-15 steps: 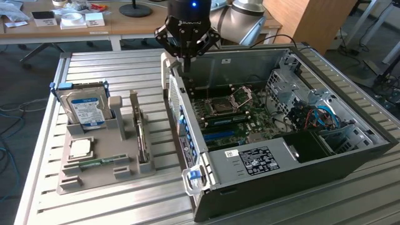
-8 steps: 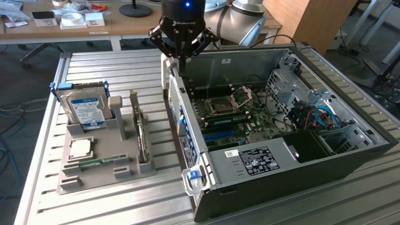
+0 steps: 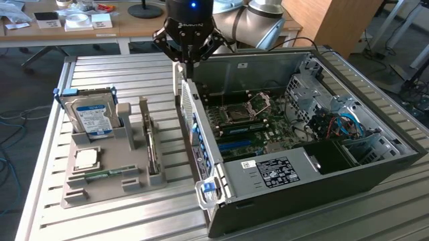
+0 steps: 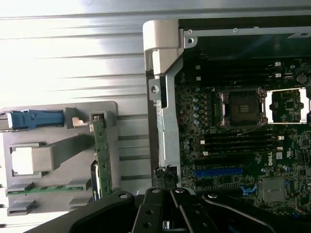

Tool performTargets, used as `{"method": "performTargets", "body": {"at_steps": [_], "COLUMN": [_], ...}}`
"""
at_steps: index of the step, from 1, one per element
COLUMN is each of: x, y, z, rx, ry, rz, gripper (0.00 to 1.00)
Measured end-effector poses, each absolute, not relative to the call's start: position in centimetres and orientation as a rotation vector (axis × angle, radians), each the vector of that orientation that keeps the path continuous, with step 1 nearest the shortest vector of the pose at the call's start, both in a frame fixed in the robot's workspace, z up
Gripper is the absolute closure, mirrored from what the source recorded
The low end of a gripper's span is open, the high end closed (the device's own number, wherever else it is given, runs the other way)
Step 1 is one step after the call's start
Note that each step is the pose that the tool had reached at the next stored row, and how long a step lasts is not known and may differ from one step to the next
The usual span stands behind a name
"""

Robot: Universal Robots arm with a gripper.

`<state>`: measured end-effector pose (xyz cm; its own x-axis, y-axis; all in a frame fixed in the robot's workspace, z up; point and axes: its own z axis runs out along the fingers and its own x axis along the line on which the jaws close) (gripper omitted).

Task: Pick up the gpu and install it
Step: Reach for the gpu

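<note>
The gpu (image 3: 148, 143) stands on edge in a slot of the grey holder (image 3: 100, 193) on the exterior view's left, its greenish board face showing; the wrist view has it as a thin green strip (image 4: 102, 155). My gripper (image 3: 190, 68) hangs above the far end of the open computer case's (image 3: 375, 175) rear wall, well beyond and above the gpu. It is shut with nothing between its fingers. Its black linkage and tips (image 4: 165, 194) sit over the case wall near the motherboard's blue slot (image 4: 218, 171).
The holder also carries a blue-labelled hard drive (image 3: 94, 118), a square processor (image 3: 87, 159) and a narrow green memory stick (image 3: 107, 173). Inside the case lie the motherboard (image 3: 248, 120), drive cage and cables. The ribbed metal table (image 3: 120, 75) ends near a cluttered desk behind.
</note>
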<state>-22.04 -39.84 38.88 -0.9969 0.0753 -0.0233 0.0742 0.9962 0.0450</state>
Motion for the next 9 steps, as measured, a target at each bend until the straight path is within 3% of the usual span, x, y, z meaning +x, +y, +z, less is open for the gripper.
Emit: {"method": "performTargets", "body": {"at_steps": [9], "x": [-22.44], "y": [-39.83], "z": [38.87], "rx": [0.117], "ry": [3.114], "rz": [0.069], "gripper": [0.89]}}
